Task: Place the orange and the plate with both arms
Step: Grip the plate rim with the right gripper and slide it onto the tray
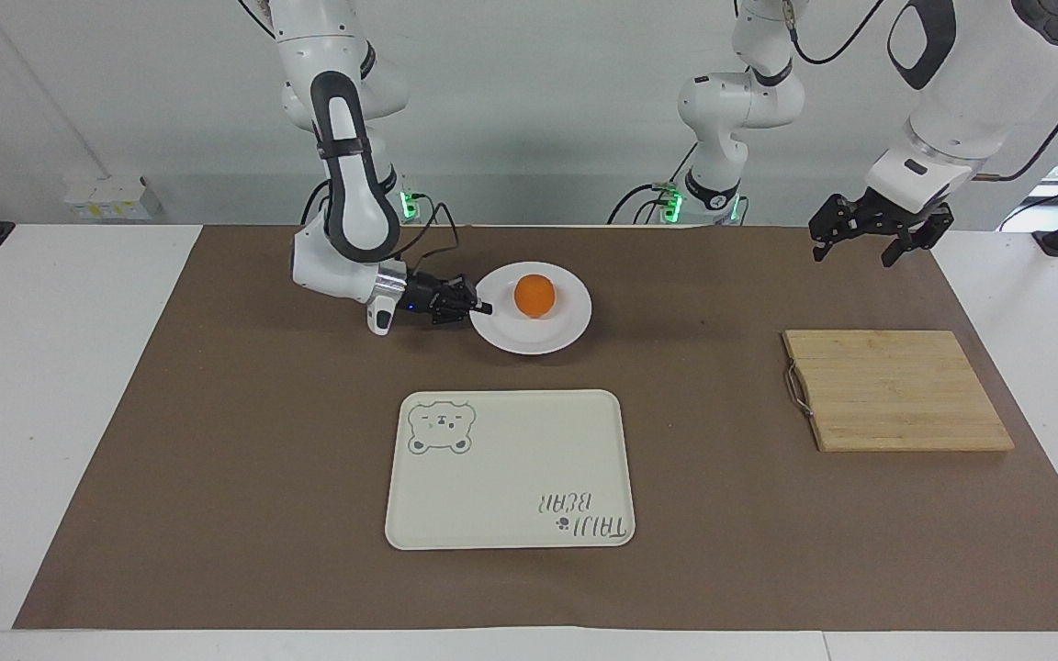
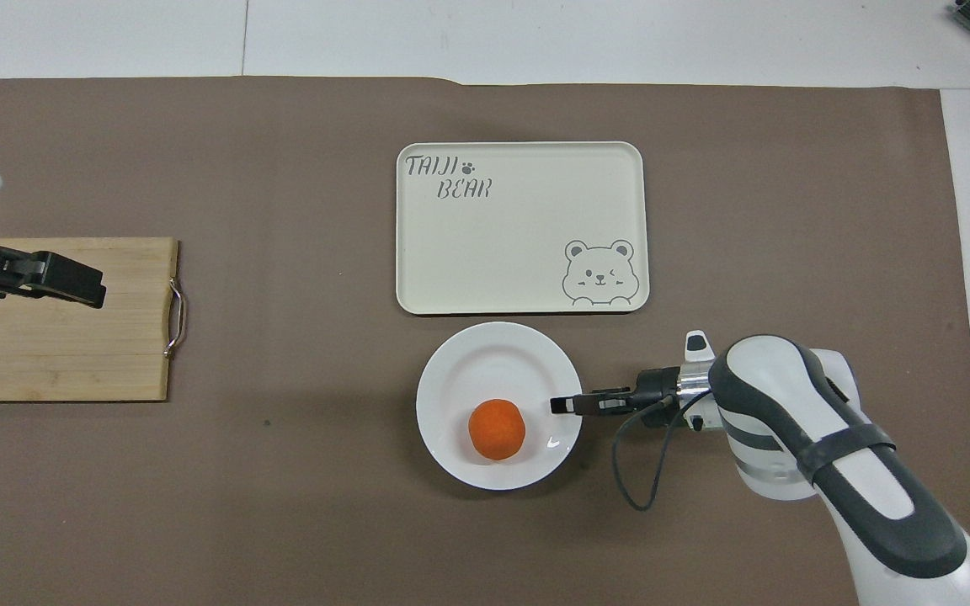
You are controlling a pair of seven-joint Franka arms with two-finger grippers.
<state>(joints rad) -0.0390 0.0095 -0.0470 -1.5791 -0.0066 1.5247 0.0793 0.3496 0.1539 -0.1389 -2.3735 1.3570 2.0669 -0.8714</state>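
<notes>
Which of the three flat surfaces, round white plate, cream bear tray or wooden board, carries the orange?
The round white plate, gripped at its rim by the shut right gripper; the orange lies in its well.

Plate (image 1: pixel 532 336): round, glossy, plain white, shallow well. Held just above the brown mat, just beside the tray's (image 1: pixel 509 542) edge that faces the robots, nearer the robots than the tray; a narrow gap shows between them in the overhead view.

Orange (image 1: pixel 535 296): small, round, bright orange, whole. Rests in the plate's well, off-centre, in the part of the well farthest from the tray.
</notes>
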